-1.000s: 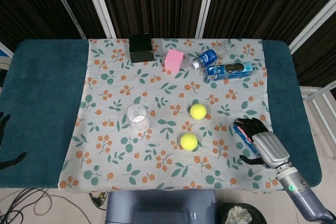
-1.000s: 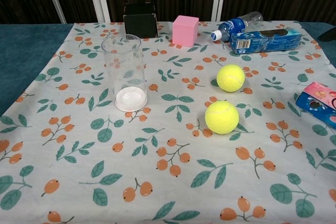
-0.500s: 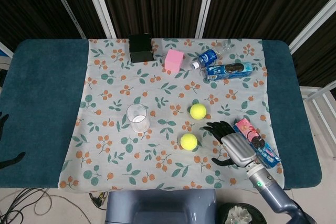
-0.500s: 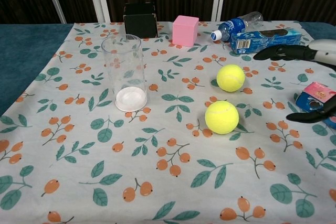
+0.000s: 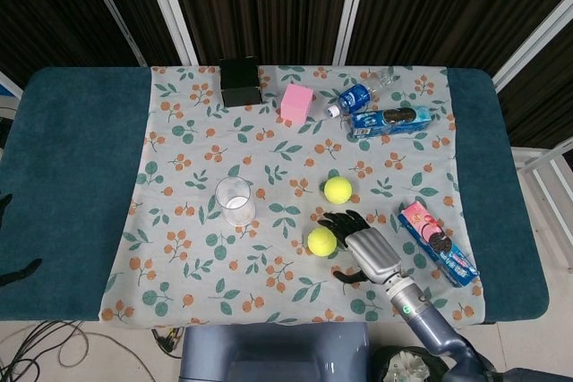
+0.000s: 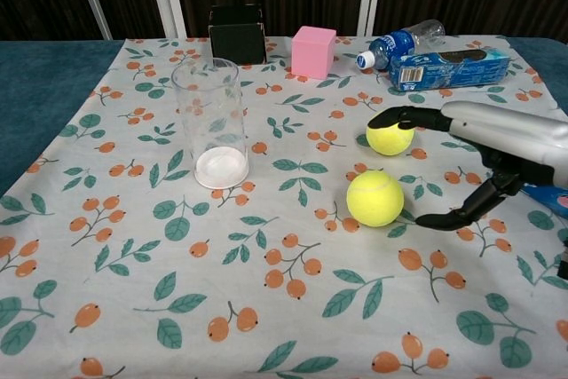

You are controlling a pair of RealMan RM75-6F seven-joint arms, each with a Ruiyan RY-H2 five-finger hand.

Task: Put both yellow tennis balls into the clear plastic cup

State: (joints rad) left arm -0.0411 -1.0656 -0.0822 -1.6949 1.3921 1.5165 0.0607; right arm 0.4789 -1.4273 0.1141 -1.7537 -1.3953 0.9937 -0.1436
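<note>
The right hand (image 6: 497,153), fingers spread and empty, brackets the near fuzzy tennis ball (image 6: 374,198). Open floral cloth (image 6: 266,308) separates it from the clear cup (image 6: 211,122). The left hand's (image 5: 7,239) fingers cannot be told.

Both views are evenly lit from overhead, with only small soft shadows seen under the nearer tennis ball (image 6: 374,198). Focus is sharp throughout. Slight glare is caught on the clear cup (image 6: 211,122). The backdrop at 12 o'clock is left dark.

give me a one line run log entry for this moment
phase: reach | right hand: open beside near tennis ball, not gripping | far tennis ball: on cloth | clear cup: upright, no balls | left hand: at table edge
</note>
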